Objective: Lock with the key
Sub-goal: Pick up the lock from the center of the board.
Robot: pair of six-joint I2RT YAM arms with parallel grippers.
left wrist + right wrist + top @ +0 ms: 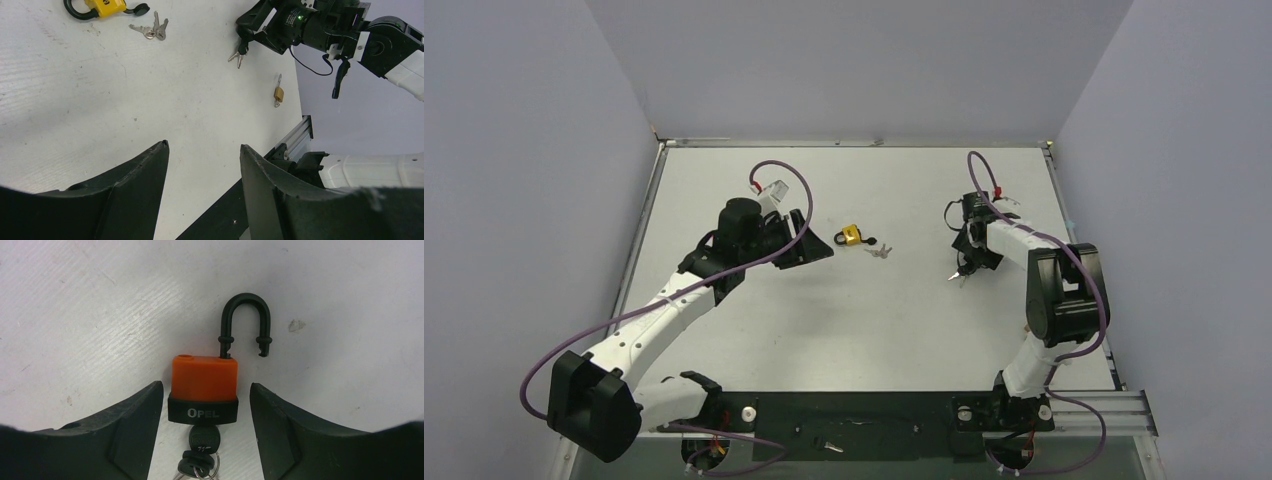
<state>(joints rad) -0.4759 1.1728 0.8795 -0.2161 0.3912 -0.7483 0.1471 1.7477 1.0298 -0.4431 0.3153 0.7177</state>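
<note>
We see the left gripper (204, 146) part open, empty, near the yellow padlock (852, 236); the key (237, 56) dangles at the right gripper (955, 273) tip, well right of that padlock, its opening we cannot tell.

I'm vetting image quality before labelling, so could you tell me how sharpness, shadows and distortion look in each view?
Right wrist: orange padlock and its OPEL lettering sharp, faint shadow by the shackle, fingers dark and soft. Left wrist: tilted wide-angle, yellow padlock cropped at the top edge. Top external: even light, no glare, things tiny.
</note>
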